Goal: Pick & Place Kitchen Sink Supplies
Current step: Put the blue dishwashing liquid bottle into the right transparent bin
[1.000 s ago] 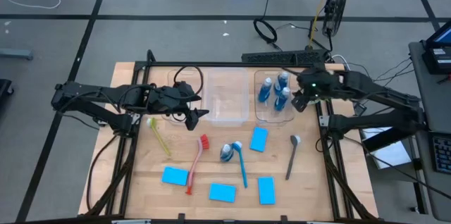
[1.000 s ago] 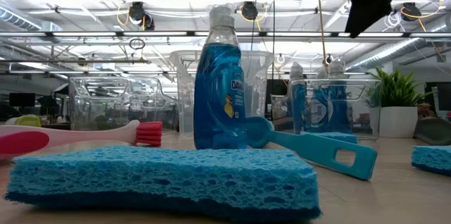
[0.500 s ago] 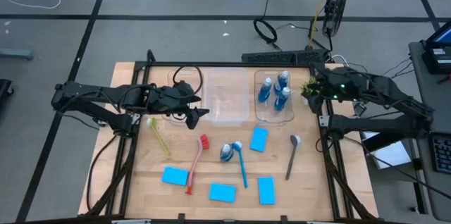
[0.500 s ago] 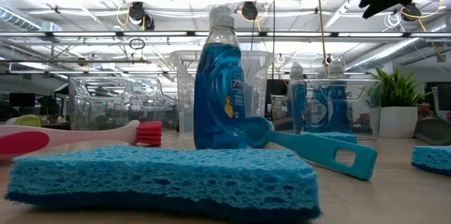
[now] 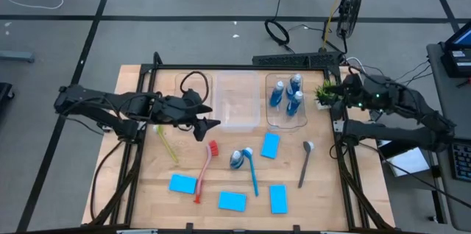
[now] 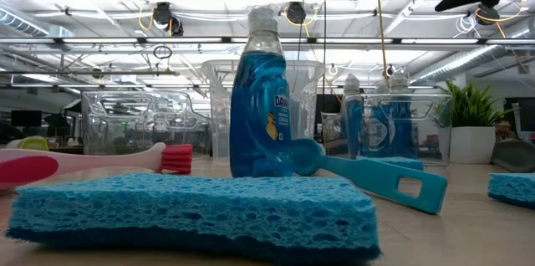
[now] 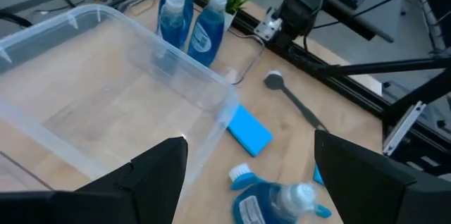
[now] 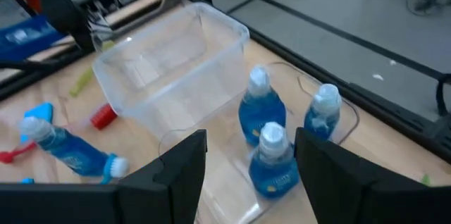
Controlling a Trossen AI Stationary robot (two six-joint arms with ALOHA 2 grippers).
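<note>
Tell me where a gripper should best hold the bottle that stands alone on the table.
Probably the blue bottle is best gripped from above, around its narrow neck under the grey cap. It stands upright, and the blue brush lies against its base, so a low sideways approach looks crowded.

The nearest blue bottle (image 6: 262, 103) carries a label reading "DAWN".

wooden table (image 5: 324, 197), three clear bins (image 5: 239, 101), four sponges (image 5: 232, 201), four brushes (image 5: 306, 164), four bottles (image 5: 237, 160), plant (image 5: 324, 94)
</note>
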